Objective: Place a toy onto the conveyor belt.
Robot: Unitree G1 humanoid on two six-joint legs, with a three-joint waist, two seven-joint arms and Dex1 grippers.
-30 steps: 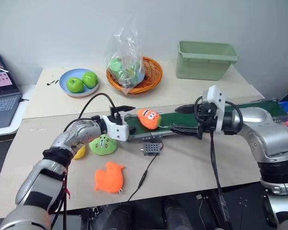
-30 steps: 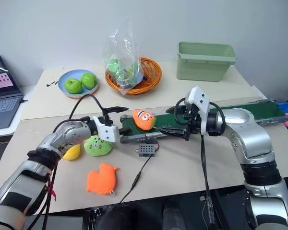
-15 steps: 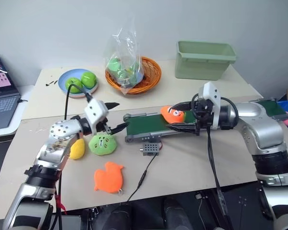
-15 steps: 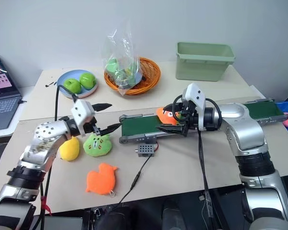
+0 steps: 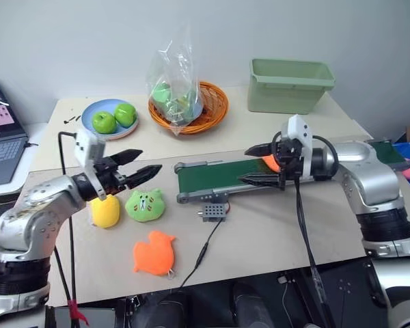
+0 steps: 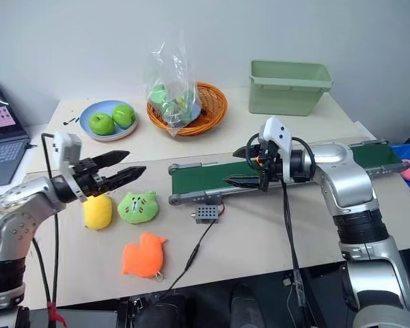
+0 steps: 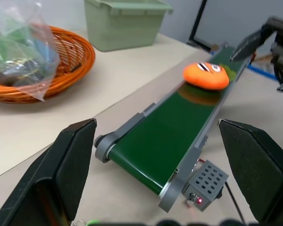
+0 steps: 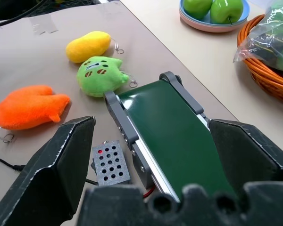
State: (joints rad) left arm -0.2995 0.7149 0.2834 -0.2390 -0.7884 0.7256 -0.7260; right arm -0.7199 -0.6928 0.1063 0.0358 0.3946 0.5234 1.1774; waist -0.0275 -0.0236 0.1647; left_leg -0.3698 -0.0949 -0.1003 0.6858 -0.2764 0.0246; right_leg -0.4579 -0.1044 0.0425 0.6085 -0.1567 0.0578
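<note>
A pale beige surface [image 5: 273, 232] stands against a light wall, with a laptop [image 5: 0, 137] on a lower white desk off its left edge. Across the middle of the surface runs the conveyor belt [image 5: 219, 176], a long dark green strip in a grey frame, its near roller end pointing toward the left side and a small grey box [image 5: 214, 211] on a black wire just in front of it. At the back sit a pale green bin [image 5: 290, 84], an orange basket [image 5: 215, 102] holding a clear plastic bag [image 5: 176, 78], and a blue plate [image 5: 96, 113] with two green apples [image 5: 115, 117]. The right hand [image 5: 256, 164] hovers over the belt with its two black fingers spread wide, one above the other, gripping nothing. The left hand [image 5: 140, 162] hangs above the left part of the surface, well apart from the belt, fingers also spread and empty, pointing toward the belt. The toy [image 7: 206, 75], a plump orange plush with face marks, lies on the green belt just behind the right hand. In front of the left hand lie a flat orange duck plush [image 5: 154, 251], a green plush [image 5: 145, 204] and, just beside it, a yellow plush [image 5: 105, 211].
</note>
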